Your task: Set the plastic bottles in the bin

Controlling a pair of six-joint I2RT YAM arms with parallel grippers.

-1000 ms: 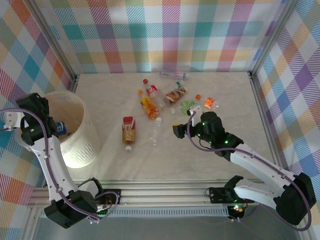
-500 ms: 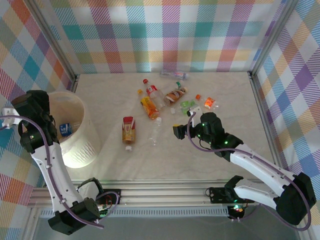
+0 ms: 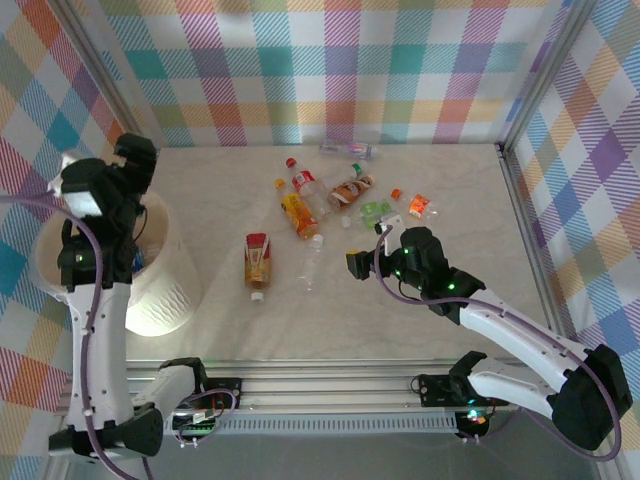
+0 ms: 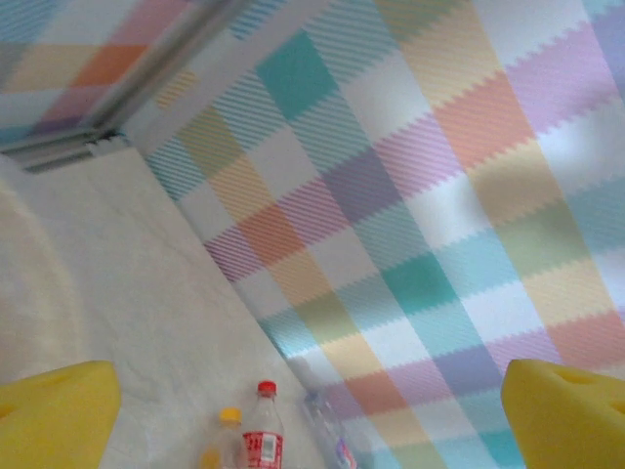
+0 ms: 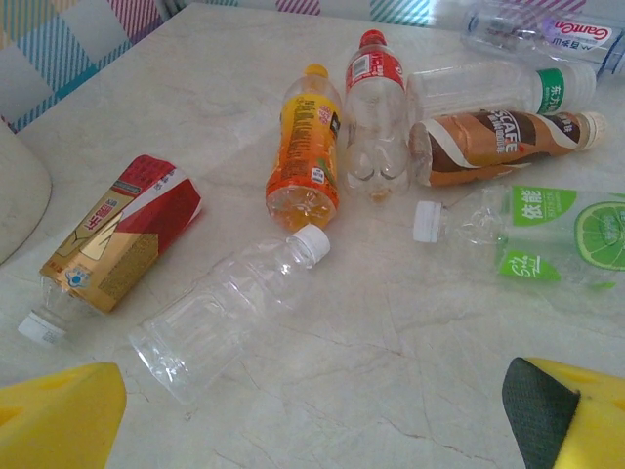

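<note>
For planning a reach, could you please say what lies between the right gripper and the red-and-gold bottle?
A clear white-capped bottle lies there, plain in the top external view.

1. Left arm (image 3: 96, 340), white links, black joints: upright from its base, wrist held high. Left gripper (image 3: 135, 162), black, yellow foam pads (image 4: 54, 410): jaws spread wide, empty.
2. Right arm (image 3: 505, 325), same build: stretched low, forward and leftward. Right gripper (image 3: 357, 263), yellow pads (image 5: 59, 415): jaws wide apart, empty.

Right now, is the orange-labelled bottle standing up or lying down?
Lying down. The orange-labelled bottle rests on its side on the table, its yellow cap toward the back wall.
</note>
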